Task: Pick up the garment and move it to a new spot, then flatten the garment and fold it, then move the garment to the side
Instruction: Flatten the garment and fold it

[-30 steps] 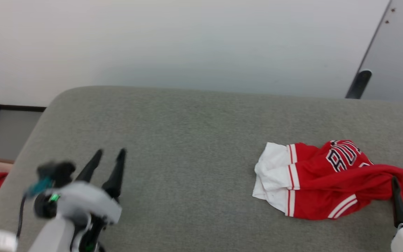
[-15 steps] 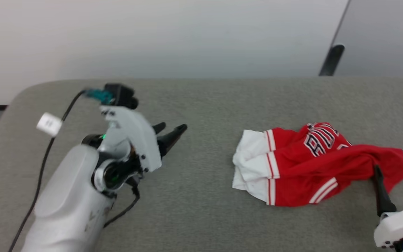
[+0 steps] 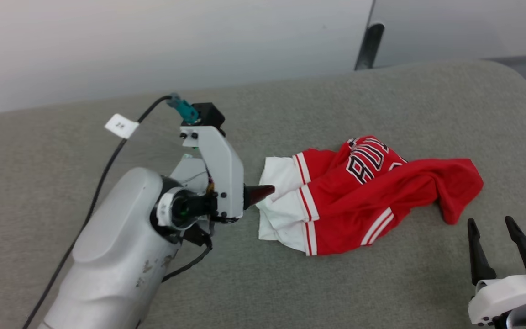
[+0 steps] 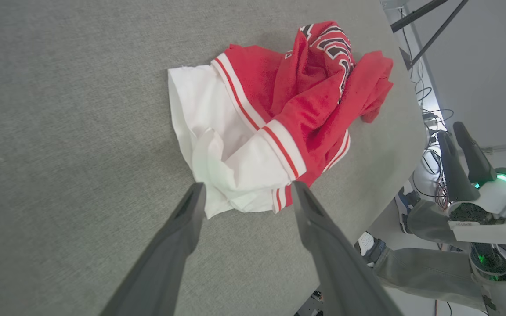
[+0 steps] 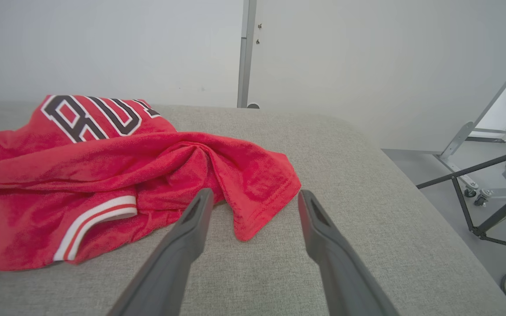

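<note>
For pick-up, the open left gripper (image 4: 247, 186) is being held at the white end of the garment (image 3: 359, 196), the open right gripper (image 3: 491, 224) near its red end, lowering both to the cloth being needed next.

Inventory: one garment (image 3: 359, 196), two grippers, one worktop (image 3: 381, 283).
One red-and-white garment is lying on the single grey padded worktop. Two grippers are showing, the left gripper (image 4: 247, 188) and the right gripper (image 3: 490, 221), each carrying two dark fingers (image 5: 182, 245), four in all. The left arm is carrying one black cable (image 3: 107, 169), one white tag (image 3: 121, 125) and one teal connector (image 3: 181, 108).
</note>
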